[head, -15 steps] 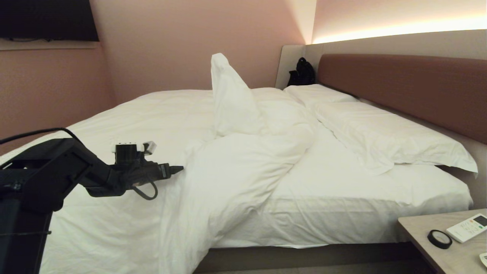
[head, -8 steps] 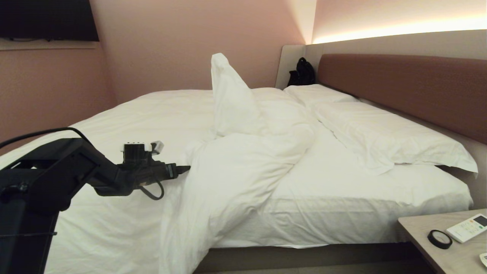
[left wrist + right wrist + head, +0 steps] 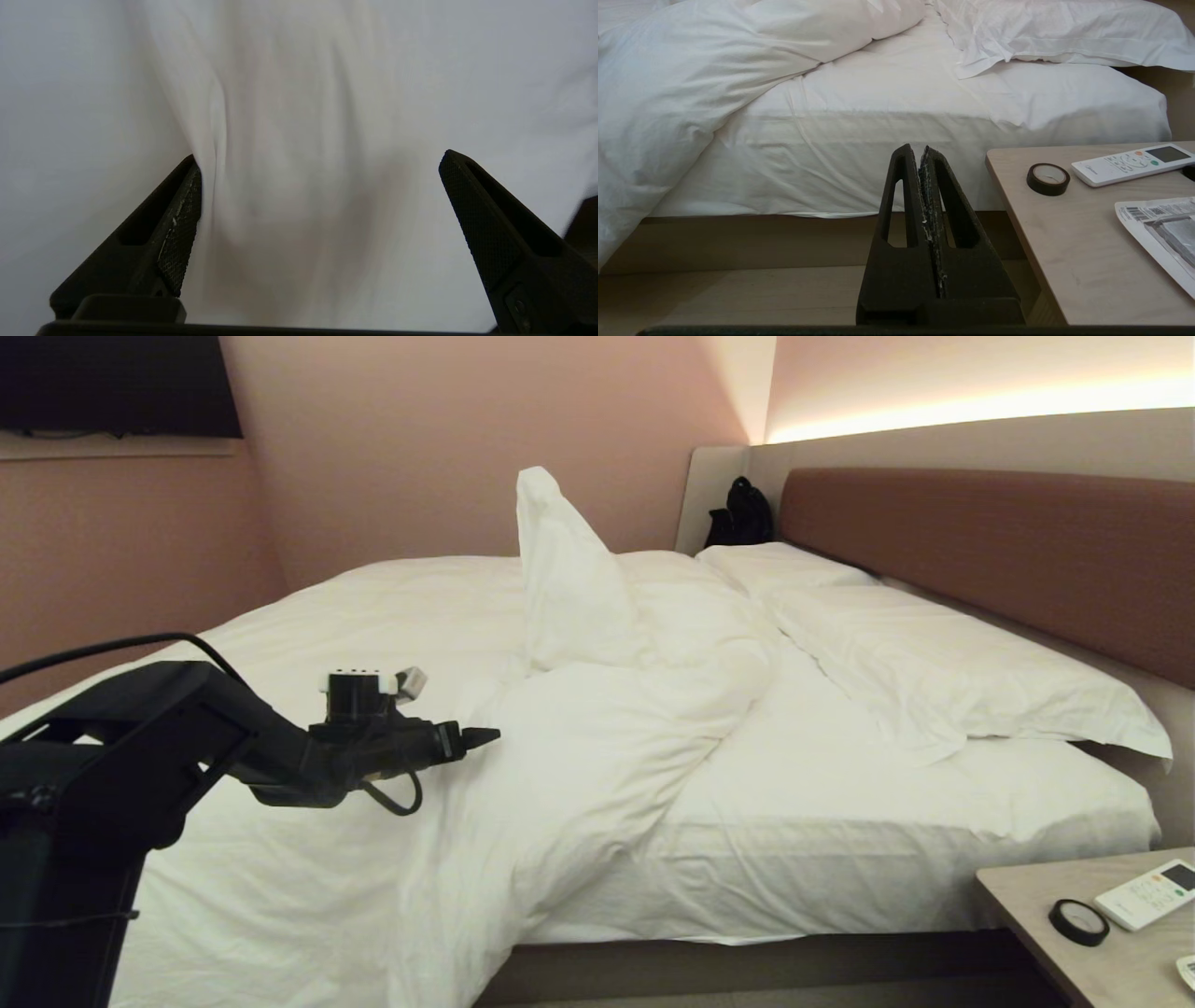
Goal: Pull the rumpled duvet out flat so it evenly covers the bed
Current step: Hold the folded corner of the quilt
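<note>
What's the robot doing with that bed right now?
Left gripper open over the duvet, holding nothing. Right gripper shut, parked. Duvet bunched. Nothing in the way.

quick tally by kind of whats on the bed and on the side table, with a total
duvet: 1
pillows: 2
black tape roll: 1
white remote: 1
printed packet: 1
total: 6

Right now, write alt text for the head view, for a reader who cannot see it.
A rumpled white duvet lies bunched across the bed, one corner peaking upward, bare sheet showing near two pillows by the brown headboard. The left gripper reaches in over the duvet, holding nothing. A nightstand stands at the lower right.
</note>
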`<state>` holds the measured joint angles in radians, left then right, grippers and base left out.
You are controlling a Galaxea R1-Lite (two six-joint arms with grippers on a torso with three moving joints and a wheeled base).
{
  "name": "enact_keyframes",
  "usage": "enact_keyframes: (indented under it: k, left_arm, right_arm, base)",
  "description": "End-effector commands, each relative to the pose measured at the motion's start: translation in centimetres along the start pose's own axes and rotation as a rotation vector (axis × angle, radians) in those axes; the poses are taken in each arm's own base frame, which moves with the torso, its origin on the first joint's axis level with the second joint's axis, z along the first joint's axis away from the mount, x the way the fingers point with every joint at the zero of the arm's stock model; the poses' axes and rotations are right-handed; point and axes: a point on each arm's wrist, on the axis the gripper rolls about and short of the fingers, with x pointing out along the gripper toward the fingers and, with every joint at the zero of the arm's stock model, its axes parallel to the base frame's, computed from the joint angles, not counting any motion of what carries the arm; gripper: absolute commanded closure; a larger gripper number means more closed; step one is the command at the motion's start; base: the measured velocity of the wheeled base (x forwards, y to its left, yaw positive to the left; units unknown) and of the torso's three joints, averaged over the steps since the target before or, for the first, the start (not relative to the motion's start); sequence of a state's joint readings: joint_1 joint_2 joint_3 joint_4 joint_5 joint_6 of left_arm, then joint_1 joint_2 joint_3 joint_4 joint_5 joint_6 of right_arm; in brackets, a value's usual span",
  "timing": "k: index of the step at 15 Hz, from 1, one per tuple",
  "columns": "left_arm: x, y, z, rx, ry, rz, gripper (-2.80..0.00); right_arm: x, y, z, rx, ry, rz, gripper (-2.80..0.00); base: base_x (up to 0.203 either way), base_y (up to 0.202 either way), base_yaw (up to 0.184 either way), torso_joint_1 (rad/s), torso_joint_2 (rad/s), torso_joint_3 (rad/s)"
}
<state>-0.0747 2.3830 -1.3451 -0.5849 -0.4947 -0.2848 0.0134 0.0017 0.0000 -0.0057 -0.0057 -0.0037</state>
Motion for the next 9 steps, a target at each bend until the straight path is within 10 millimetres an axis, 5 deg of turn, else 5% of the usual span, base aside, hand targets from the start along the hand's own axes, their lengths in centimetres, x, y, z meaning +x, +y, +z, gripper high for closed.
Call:
enact_keyframes:
  k: [1,9]
  left_arm:
    - [-0.4,-0.7,0.6,-0.005,-0.009,-0.027,-2.80]
    - [0.4,-1.8,-0.6,0.000,0.028,-0.047,-2.80]
  right_arm:
    - [0.0,0.0,0.0,0.001,0.000,0.000,0.00]
    - [0.0,0.0,0.0,0.001,0.001,-0.001,0.00]
  base:
    - [0.000,0.000,0.000,0.000,0.00,0.000]
    - [0.000,0.000,0.000,0.000,0.00,0.000]
